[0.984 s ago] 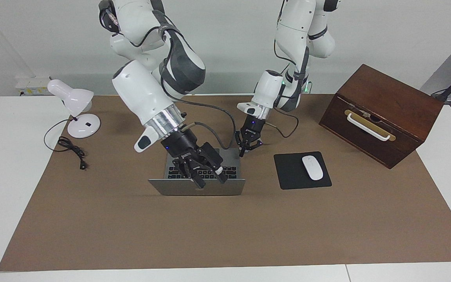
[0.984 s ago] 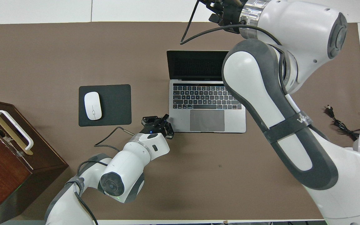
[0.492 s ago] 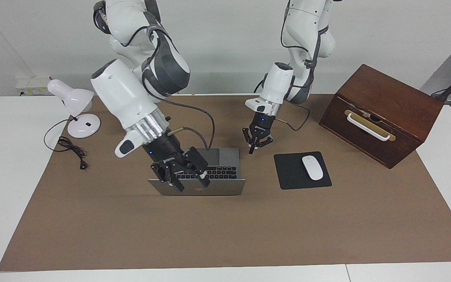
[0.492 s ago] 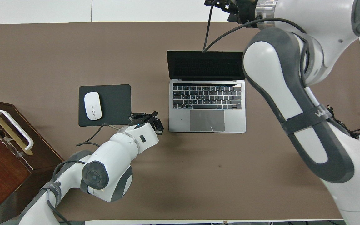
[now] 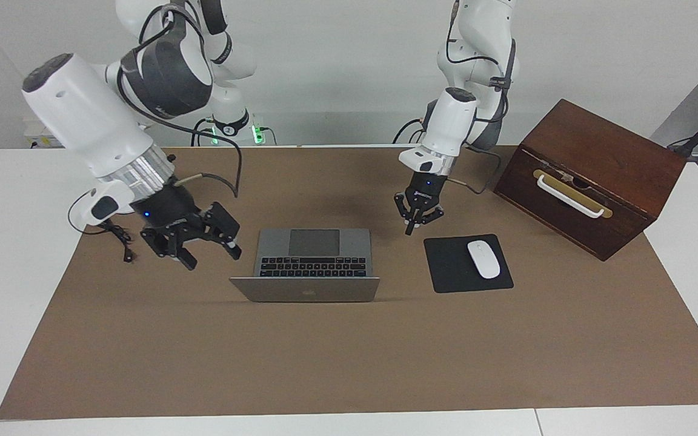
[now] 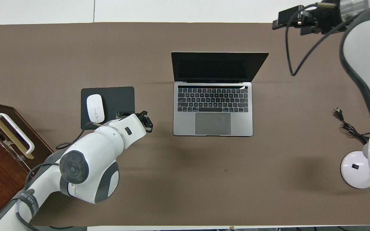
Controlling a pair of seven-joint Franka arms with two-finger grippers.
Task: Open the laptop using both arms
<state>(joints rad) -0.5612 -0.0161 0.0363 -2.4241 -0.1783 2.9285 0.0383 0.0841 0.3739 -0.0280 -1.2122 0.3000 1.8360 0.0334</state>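
Note:
The silver-grey laptop [image 5: 312,261] stands open on the brown mat, with its lid [image 5: 305,289] raised and its black keys and grey trackpad showing. It also shows in the overhead view [image 6: 213,123]. My right gripper [image 5: 210,257] is open and empty. It hangs over the mat beside the laptop, toward the right arm's end of the table, clear of the laptop. It shows at the upper edge of the overhead view [image 6: 289,21]. My left gripper [image 5: 412,223] hangs over the mat between the laptop and the black mouse pad [image 5: 468,263]. It touches neither and holds nothing.
A white mouse [image 5: 483,259] lies on the mouse pad. A brown wooden box [image 5: 591,178] with a white handle stands at the left arm's end. A white desk lamp [image 6: 358,168] and its black cord [image 5: 113,233] lie at the right arm's end.
My right gripper has left the laptop's lid and swung off toward the right arm's end. My left gripper has drawn away from the laptop's corner toward the mouse pad. The lid stays up.

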